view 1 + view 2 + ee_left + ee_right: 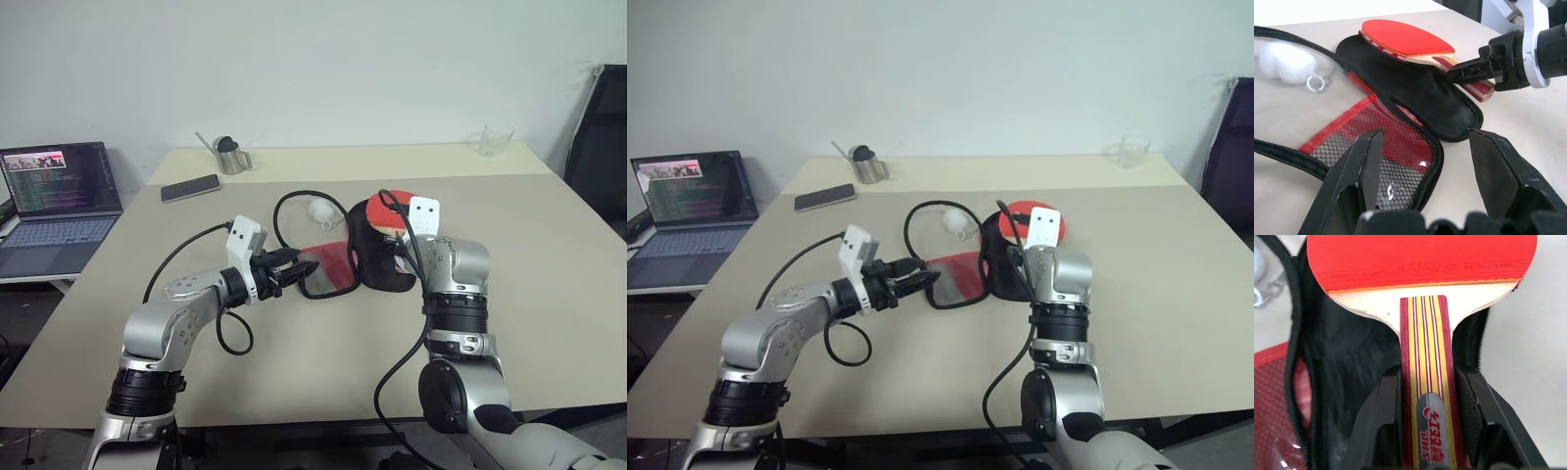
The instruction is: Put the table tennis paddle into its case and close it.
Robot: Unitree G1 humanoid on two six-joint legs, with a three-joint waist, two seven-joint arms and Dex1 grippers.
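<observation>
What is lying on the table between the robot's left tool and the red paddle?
The opened soft zip case: its red mesh flap, then its black inner half, which the red-faced wooden paddle partly overlies. The left wrist view, over the open left tool, shows it best.

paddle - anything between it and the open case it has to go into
Nothing visible blocks it. The right gripper is shut on the handle of the table tennis paddle, which already lies over the black half of the open case. The left gripper, open, hovers by the mesh flap, off the paddle's path.
</observation>
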